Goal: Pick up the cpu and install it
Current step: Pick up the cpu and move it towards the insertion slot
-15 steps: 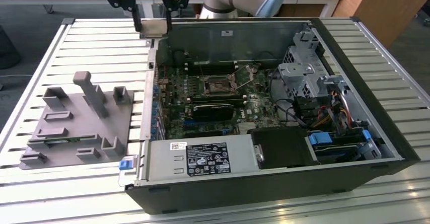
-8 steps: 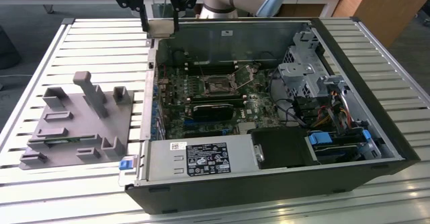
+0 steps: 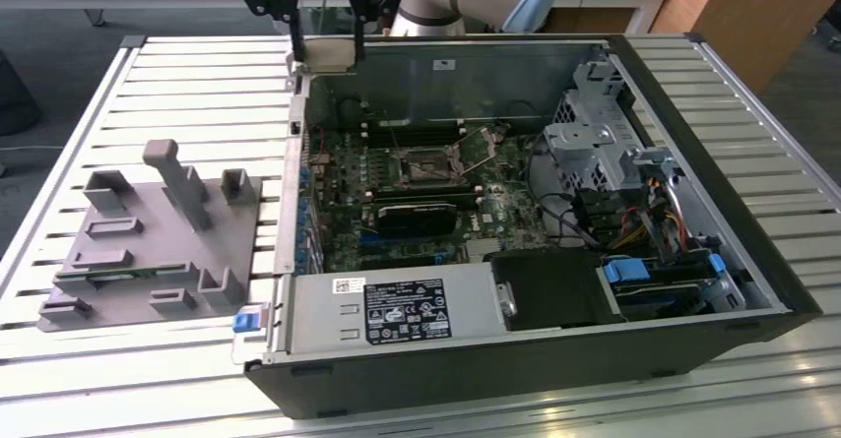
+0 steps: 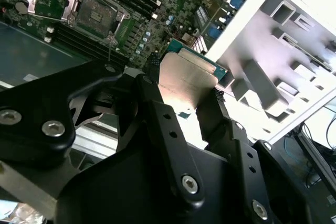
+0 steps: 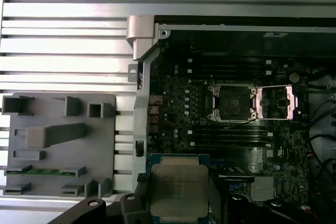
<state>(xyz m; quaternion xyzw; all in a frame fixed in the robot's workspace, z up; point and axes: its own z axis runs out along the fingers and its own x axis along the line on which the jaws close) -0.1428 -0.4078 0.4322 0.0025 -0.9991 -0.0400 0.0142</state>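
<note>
Held the cpu up in the air, clamped by two opposite edges between the black fingers, which were closed on it and gripped nothing else. Held it flat, with the metal lid toward the first wrist view. Judged the reason to be that the contact side then faced down and could meet the socket level. Took it by the edges, probably to avoid touching either face.

Hung well apart from the socket and not above it. In the exterior view, sat high over a corner of the open computer case, on the socket's side toward the grey fixture tray.

Saw the socket open, with nothing visible in its seat and its load plate folded back just beside it, evidently to free the seat for the chip. Judged the pick-up as done and the installing as not yet done.

Stood the case on the slatted metal surface with the side cover off and the board facing up, which gave free way to the socket from above. Saw the fixture tray outside the case, well apart from the socket, with a green strip in one slot, perhaps a memory module.
</note>
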